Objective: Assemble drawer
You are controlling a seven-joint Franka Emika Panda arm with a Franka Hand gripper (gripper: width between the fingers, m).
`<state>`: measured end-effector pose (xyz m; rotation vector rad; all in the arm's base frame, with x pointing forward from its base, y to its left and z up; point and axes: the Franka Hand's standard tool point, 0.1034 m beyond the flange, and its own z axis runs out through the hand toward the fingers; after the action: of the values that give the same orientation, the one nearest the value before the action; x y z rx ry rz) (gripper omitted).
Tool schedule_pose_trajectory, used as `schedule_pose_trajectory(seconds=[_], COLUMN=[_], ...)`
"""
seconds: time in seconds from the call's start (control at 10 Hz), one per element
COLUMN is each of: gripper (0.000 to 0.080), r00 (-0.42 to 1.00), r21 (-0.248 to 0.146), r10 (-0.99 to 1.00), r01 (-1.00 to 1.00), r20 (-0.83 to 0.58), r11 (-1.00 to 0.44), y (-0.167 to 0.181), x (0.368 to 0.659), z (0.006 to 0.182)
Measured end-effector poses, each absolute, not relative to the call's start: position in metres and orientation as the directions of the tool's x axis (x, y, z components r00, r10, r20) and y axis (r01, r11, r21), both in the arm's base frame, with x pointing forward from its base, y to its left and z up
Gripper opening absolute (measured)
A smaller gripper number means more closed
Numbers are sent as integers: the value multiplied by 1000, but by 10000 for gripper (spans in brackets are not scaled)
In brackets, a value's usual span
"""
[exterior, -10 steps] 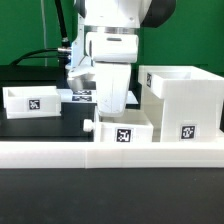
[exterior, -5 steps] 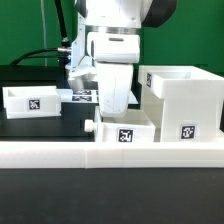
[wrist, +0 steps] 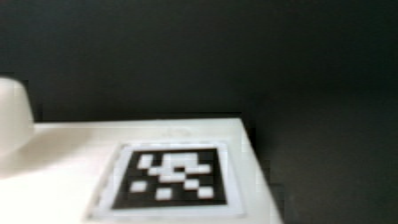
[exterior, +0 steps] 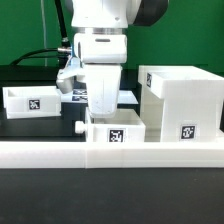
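Note:
The large hollow white housing (exterior: 180, 105) stands at the exterior view's right, with a tag on its front. A small white tray (exterior: 115, 135) with a front tag sits in the middle, just behind the low white border wall. My gripper (exterior: 103, 112) reaches down into this tray. Its fingertips are hidden behind the tray's wall, and it seems shut on the tray's far wall. A second tagged tray (exterior: 32, 100) lies at the left. The wrist view shows only a blurred tag on a white surface (wrist: 178, 178) over the dark table, with no fingers.
The low white border wall (exterior: 60, 152) runs along the front. The marker board (exterior: 72, 97) lies behind the gripper on the black table. A small white knob (exterior: 78, 128) sticks out beside the middle tray. A green backdrop is behind.
My gripper has moved toward the exterior view's left, and the middle tray has shifted left with it, away from the housing.

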<state>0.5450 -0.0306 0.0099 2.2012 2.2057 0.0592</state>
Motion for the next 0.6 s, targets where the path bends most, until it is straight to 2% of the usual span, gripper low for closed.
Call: schedule_pose_trajectory(seconds=[0.1, 0.6], gripper=[41, 41], r00=[-1, -28], r21=[24, 13], r10=[1000, 1000], r01=[1000, 1000], r20=[9, 7], r11=[1, 28], y=[-32, -19], x=[542, 540], z=[9, 6])
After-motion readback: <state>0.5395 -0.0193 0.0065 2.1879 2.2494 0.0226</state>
